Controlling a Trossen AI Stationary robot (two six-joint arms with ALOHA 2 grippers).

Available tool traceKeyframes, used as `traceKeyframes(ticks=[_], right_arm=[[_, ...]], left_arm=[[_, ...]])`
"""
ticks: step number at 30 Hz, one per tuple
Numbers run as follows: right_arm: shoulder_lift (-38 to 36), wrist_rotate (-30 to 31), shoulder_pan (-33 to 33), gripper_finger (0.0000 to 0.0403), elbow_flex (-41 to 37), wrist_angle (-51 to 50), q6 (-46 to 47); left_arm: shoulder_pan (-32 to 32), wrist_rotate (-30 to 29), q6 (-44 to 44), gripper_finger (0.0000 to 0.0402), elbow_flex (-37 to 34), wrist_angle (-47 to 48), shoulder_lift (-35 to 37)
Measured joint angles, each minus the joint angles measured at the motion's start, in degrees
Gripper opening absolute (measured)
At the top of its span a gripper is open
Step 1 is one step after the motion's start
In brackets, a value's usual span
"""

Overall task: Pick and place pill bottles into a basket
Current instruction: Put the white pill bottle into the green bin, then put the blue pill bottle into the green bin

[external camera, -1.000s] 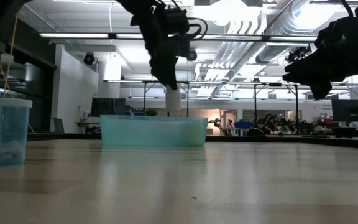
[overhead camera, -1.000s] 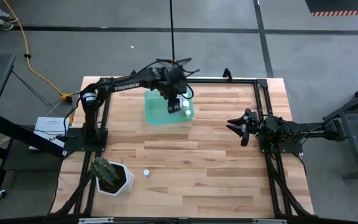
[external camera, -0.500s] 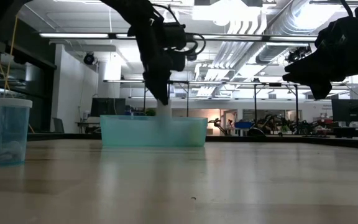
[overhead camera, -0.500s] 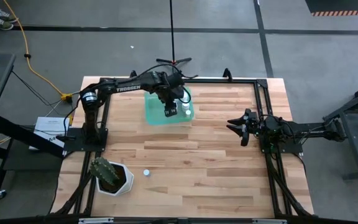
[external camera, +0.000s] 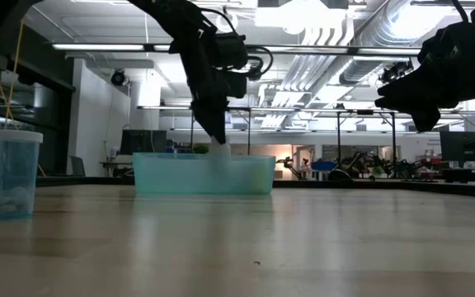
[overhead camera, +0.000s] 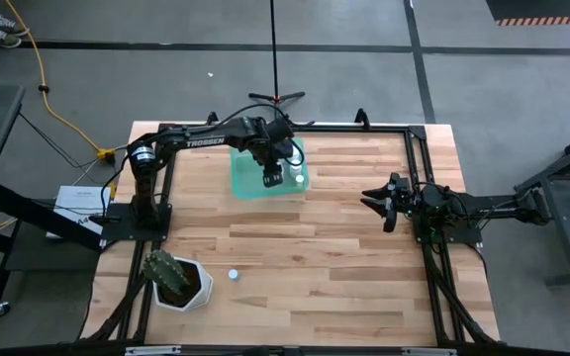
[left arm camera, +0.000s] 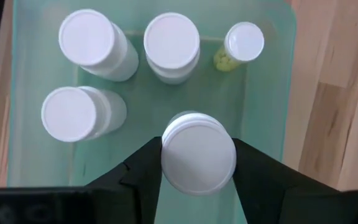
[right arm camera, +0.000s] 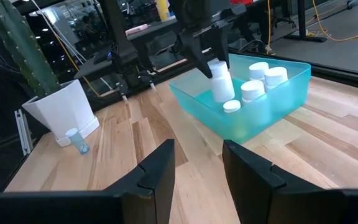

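The teal basket (overhead camera: 250, 178) stands at the table's far middle, and it also shows in the low view (external camera: 171, 175). Several white-capped pill bottles (left arm camera: 86, 37) stand upright on its floor. My left gripper (overhead camera: 270, 170) is over the basket, shut on one more white bottle (left arm camera: 197, 152), which is down between the basket's walls (right arm camera: 219, 81). Another small bluish bottle (overhead camera: 233, 274) stands on the table near the cactus pot; it also shows in the low view (external camera: 15, 173). My right gripper (overhead camera: 376, 201) is open and empty at the table's right side. My left gripper pinches the bottle just below its white cap (left arm camera: 169, 158) between its two fingers (left arm camera: 143, 177), one on each side. The fingers come from above, pointing down. The bottle hangs nearly upright, cap up, its lower part inside the basket; whether it touches the floor I cannot tell.
A white hexagonal pot with a cactus (overhead camera: 176, 282) stands at the near left corner. Black frame rails (overhead camera: 419, 168) run along the table's edges. Bare wood lies between the basket and the near edge.
My left gripper has gone down with the white bottle, still shut on it. The bottle was above the basket's rim a second ago and is now mostly below it, among the other bottles.
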State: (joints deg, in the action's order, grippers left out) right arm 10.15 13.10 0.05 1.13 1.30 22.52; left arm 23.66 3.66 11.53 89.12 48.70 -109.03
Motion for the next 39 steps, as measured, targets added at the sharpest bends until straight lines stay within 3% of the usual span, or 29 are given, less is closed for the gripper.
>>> traceKeyframes(ticks=[6,13,28,33,39], right_arm=[[0.0,0.0,0.01,0.0126,-0.02,0.0,0.0],[0.02,0.01,0.01,0.0126,-0.02,0.0,0.0],[0.0,0.02,-0.01,0.0126,-0.02,0.0,-0.01],[0.0,0.02,0.01,0.0126,-0.04,0.0,-0.02],[0.0,0.0,0.0,0.0126,-0.04,0.0,-0.04]], left_arm=[[0.0,0.19,0.04,0.0195,0.0,-1.17,0.0],[0.0,-0.2,0.06,0.0226,0.0,-1.12,0.0],[-0.02,-0.17,0.19,0.0082,0.0,-0.37,0.0],[-0.02,-0.17,0.19,0.0075,0.0,1.44,0.0],[-0.02,-0.13,0.19,0.0101,0.0,2.65,0.0]])
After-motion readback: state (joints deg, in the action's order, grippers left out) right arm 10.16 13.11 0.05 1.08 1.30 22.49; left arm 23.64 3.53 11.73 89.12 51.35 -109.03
